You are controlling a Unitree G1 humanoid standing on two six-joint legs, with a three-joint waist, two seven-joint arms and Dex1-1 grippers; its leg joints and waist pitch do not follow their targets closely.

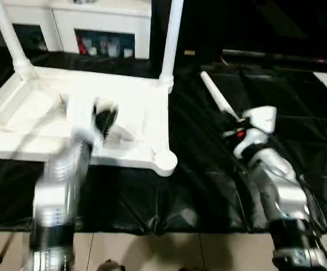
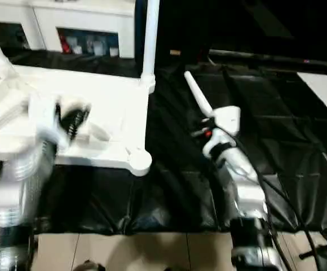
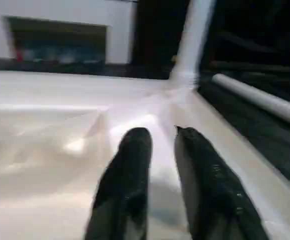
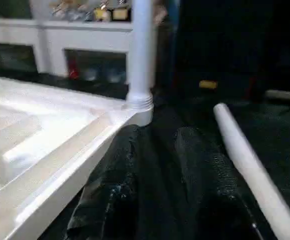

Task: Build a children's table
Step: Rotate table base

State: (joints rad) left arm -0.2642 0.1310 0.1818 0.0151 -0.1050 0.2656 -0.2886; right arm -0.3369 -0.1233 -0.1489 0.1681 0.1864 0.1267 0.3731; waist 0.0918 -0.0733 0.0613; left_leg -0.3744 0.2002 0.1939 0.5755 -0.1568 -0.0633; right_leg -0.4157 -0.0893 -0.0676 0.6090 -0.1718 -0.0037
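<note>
**A:** So where's the tabletop (image 1: 129, 113)?

**B:** Upside down on the black sheet (image 1: 208, 186), two legs standing, one loose leg (image 1: 217, 96) beside it. Left gripper (image 3: 160, 137) and right gripper (image 4: 157, 137): both narrowly parted, empty.

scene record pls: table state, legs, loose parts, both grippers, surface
table: white plastic rectangular tabletop, upside down, ribbed underside up
fitted: two white tube legs upright in the far corner sockets, left one, right one
near corner socket: empty
loose: white tube leg lying on black sheet
left gripper: over the tabletop, nothing held
right gripper: beside loose leg, nothing held
</note>
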